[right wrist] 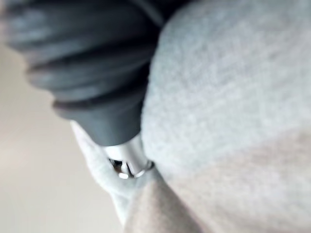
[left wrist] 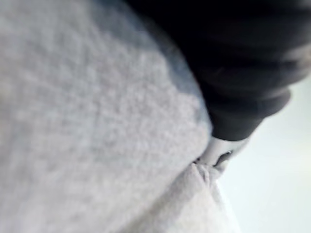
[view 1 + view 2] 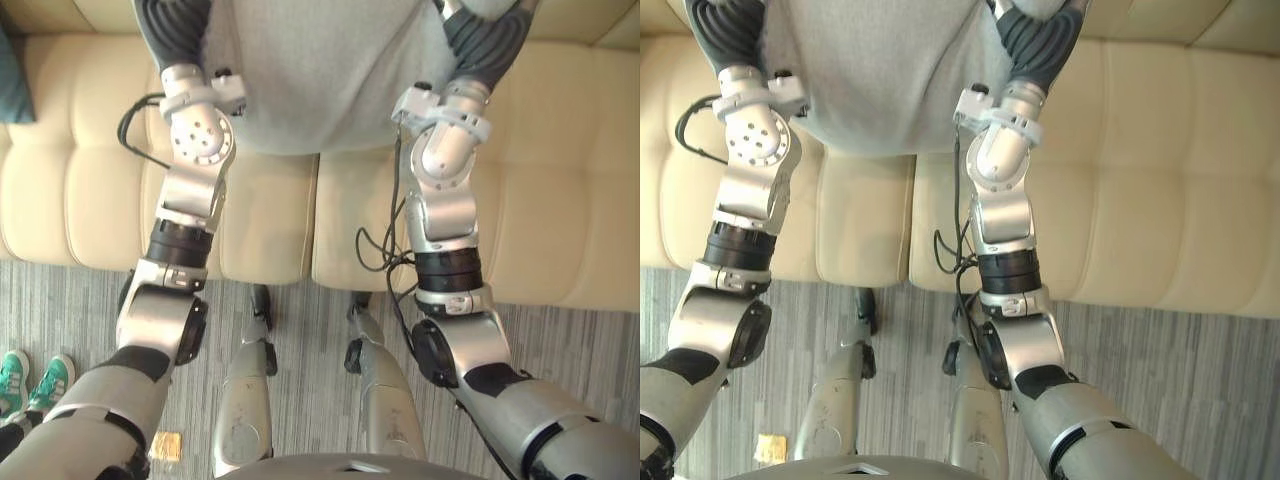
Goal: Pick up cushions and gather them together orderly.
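Our left robot hand (image 3: 168,32) and right robot hand (image 3: 492,40) sit at opposite edges of the grey cushion (image 3: 320,70). Both are sunk into its fabric, so we cannot tell whether either is clenched on it or only pressing. The cushion hangs between them over the cream sofa (image 3: 560,180); we cannot tell whether it clears the seat. What looks like a dark cushion (image 3: 12,80) lies at the sofa's left end. We judge this the carrying step. Next we should bring the grey one beside the dark one and set it down square.

light: bright, even | shadows: faint, sofa (image 3: 560,150) seams, cushion (image 3: 320,80) folds | wrist-view backgrounds: washed pale
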Motion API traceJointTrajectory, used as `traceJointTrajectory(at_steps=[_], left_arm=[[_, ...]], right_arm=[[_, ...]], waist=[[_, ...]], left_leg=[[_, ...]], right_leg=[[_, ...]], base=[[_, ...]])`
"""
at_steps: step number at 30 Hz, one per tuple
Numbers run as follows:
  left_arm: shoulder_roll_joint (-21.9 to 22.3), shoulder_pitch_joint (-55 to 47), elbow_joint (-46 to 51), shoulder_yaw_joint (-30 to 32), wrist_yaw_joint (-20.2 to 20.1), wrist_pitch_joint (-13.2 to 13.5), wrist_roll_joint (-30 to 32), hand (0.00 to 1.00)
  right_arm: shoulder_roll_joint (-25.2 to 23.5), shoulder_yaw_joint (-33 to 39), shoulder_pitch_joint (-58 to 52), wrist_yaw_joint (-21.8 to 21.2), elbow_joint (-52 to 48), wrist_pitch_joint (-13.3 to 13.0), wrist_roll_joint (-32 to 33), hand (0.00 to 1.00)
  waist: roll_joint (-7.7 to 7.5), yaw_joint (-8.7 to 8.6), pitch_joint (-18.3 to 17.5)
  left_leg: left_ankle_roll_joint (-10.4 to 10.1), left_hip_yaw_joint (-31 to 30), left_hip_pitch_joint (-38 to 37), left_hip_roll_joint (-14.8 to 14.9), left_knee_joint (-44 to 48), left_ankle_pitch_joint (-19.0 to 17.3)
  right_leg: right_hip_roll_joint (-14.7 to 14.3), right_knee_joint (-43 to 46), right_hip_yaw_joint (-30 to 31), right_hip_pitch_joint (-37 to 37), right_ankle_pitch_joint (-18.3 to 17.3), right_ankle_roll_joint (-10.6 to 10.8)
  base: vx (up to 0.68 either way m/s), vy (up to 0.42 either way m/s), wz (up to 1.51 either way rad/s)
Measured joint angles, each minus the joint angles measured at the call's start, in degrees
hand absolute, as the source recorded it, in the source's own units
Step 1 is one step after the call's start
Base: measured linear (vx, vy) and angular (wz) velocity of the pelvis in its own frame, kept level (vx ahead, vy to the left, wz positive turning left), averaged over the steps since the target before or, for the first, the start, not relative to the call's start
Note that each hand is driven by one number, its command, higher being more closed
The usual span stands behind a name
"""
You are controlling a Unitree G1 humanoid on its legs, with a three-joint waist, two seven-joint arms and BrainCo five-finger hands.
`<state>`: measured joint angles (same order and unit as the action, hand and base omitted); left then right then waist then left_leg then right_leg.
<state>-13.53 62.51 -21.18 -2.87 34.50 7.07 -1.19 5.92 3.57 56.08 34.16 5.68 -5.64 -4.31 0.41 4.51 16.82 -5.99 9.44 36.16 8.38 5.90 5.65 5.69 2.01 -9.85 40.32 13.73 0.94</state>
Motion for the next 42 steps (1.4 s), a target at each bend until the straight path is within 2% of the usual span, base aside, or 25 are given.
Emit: traceJointTrajectory(at_steps=[1, 2, 3, 4, 6, 13, 17, 19, 25, 30, 33, 34, 36, 38, 39, 42], left_arm=[[0.0, 0.9, -0.6, 0.0, 0.0, -0.2, -0.3, 1.00], [0.0, 1.5, -0.9, 0.2, 0.0, -0.2, -1.1, 0.00], [0.0, 1.5, -0.8, 0.4, 0.0, -0.2, -1.2, 0.00], [0.0, 1.7, -0.7, 0.8, 0.0, 0.1, -1.5, 0.00], [0.0, 2.6, -0.1, 2.4, 0.2, 0.8, -2.1, 0.00], [-1.4, 3.9, 0.2, 7.2, 0.4, 0.9, -3.2, 0.00], [-2.6, 6.4, -1.1, 9.2, 0.4, 0.2, -3.3, 0.00], [-3.9, 7.2, -2.6, 10.3, 0.5, 0.1, -3.8, 0.00], [-4.1, 6.6, -4.8, 12.2, 0.3, -0.9, -9.4, 0.00], [-6.8, 1.8, -1.8, 12.4, -1.6, -0.7, -12.3, 0.00], [-7.3, -7.0, 5.4, 15.0, -2.5, 0.7, -12.2, 0.00], [-7.2, -12.4, 7.9, 16.6, -2.7, 1.0, -12.2, 0.00], [-6.8, -19.2, 10.2, 18.9, -3.2, 1.0, -12.2, 0.00], [-4.6, -26.8, 13.5, 21.3, -3.8, 1.0, -12.2, 0.00], [-1.5, -33.6, 15.8, 22.4, -4.3, 1.1, -12.1, 0.00], [6.7, -48.3, 15.9, 22.3, -8.1, 1.4, -12.0, 0.00]], right_arm=[[0.4, 0.1, 0.7, 0.2, 0.1, 0.6, 0.0, 1.00], [0.9, 0.3, 1.6, 0.4, 0.1, 1.0, 0.0, 1.00], [0.9, 0.3, 1.8, 0.5, 0.0, 1.0, 0.0, 1.00], [0.9, 0.3, 2.4, 0.9, -0.1, 1.0, 0.0, 0.00], [0.9, 0.9, 4.5, 1.4, -0.2, 1.0, 0.0, 0.00], [1.8, 2.4, 7.3, 1.4, -0.3, 1.0, 0.7, 0.00], [4.5, 2.5, 10.8, 1.4, 0.4, 1.2, 4.2, 0.00], [6.3, 2.7, 15.1, 1.4, 5.4, 1.3, 5.8, 0.00], [11.6, 3.5, 19.5, 1.0, 11.6, 2.1, 15.6, 0.00], [16.4, 4.3, 18.7, 0.0, 9.7, 1.8, 22.5, 0.00], [18.5, 7.0, 9.3, -1.3, -1.1, 0.3, 24.8, 0.00], [19.5, 9.2, 2.8, -1.6, -5.3, -0.7, 24.7, 0.00], [19.7, 12.9, -5.6, -2.3, -8.8, -1.2, 24.7, 0.00], [19.1, 16.0, -16.0, -3.1, -12.1, -1.8, 24.1, 0.00], [17.6, 17.1, -25.3, -4.3, -13.7, -1.8, 23.7, 0.00], [9.9, 16.7, -41.5, -8.4, -13.8, -1.7, 19.2, 0.00]], waist=[[0.23, -0.10, 1.0], [0.26, -0.14, 2.9], [0.24, -0.16, 3.1], [0.28, -0.20, 3.2], [0.20, -0.18, 3.5], [0.14, -0.19, 3.6], [0.07, -0.31, 4.1], [0.07, -0.64, 4.1], [0.00, -0.39, 4.2], [-0.03, -0.67, 4.2], [-0.36, -0.61, 4.4], [-0.38, -0.60, 4.4], [-0.39, -0.90, 4.4], [-0.39, -1.00, 4.4], [-0.39, -0.98, 4.4], [-0.39, -1.32, 4.2]], left_leg=[[-0.1, 0.0, 0.4, 0.0, -0.7, 0.6], [-0.2, 0.2, 0.8, 0.2, -1.0, 0.8], [-0.2, 0.2, 1.2, 0.3, -1.0, 0.8], [-0.3, 0.2, 2.2, 0.4, -1.0, 0.9], [-0.6, 0.4, 3.5, 0.6, -1.0, 1.1], [-0.9, 0.7, 5.8, 1.4, -1.0, 1.3], [-1.2, 0.7, 5.9, 1.9, -1.1, 1.5], [-1.2, 0.6, 5.7, 2.1, -1.1, 1.6], [-1.4, 0.0, 4.1, 2.5, -1.2, 1.8], [-1.3, -0.1, 2.2, 2.4, -1.3, 2.1], [-1.4, 0.1, 0.1, 2.5, -2.6, 2.5], [-1.5, 0.2, -1.3, 2.5, -3.5, 2.6], [-1.5, 0.3, -2.6, 2.4, -3.9, 2.6], [-1.4, 0.4, -3.8, 2.4, -4.2, 2.5], [-1.5, 0.5, -5.2, 2.5, -4.2, 2.0], [-1.6, 0.9, -10.1, 2.6, -3.8, 0.4]], right_leg=[[-0.2, -1.3, 0.1, 0.1, 0.8, 0.0], [-0.5, -1.8, 0.5, 0.6, 1.2, -0.1], [-0.6, -1.8, 0.7, 1.2, 1.3, -0.1], [-0.7, -1.9, 1.4, 2.2, 1.5, -0.1], [-1.1, -2.8, 1.7, 3.1, 2.2, -0.2], [-2.1, -3.3, 3.1, 5.6, 2.3, -0.2], [-2.5, -3.3, 3.0, 5.6, 2.6, -0.2], [-2.4, -2.8, 3.1, 5.6, 2.6, -0.3], [-2.6, -2.2, 3.1, 3.9, 2.6, -0.3], [-2.8, -1.1, 3.3, 2.4, 1.5, -0.1], [-3.0, -1.1, 3.5, 0.8, 1.1, 0.1], [-3.0, -0.9, 3.5, -0.1, 0.8, 0.2], [-3.0, -0.8, 3.5, -1.0, 0.4, 0.3], [-3.0, -0.7, 3.6, -2.0, 0.1, 0.5], [-3.0, -0.7, 3.7, -3.4, -0.3, 0.8], [-3.0, -0.2, 4.1, -7.8, -1.9, 0.9]], base=[[-0.02, -0.011, -0.04], [-0.03, -0.009, -0.05], [-0.04, -0.007, -0.08], [-0.04, -0.005, -0.06], [-0.04, -0.008, -0.05], [-0.05, -0.009, -0.04], [-0.03, -0.001, -0.01], [-0.03, 0.017, -0.03], [-0.02, 0.005, 0.02], [-0.04, 0.017, 0.05], [-0.01, 0.017, 0.00], [0.00, 0.037, 0.00], [0.00, 0.038, -0.02], [0.01, 0.040, -0.04], [0.02, 0.036, -0.07], [0.04, 0.036, -0.11]])
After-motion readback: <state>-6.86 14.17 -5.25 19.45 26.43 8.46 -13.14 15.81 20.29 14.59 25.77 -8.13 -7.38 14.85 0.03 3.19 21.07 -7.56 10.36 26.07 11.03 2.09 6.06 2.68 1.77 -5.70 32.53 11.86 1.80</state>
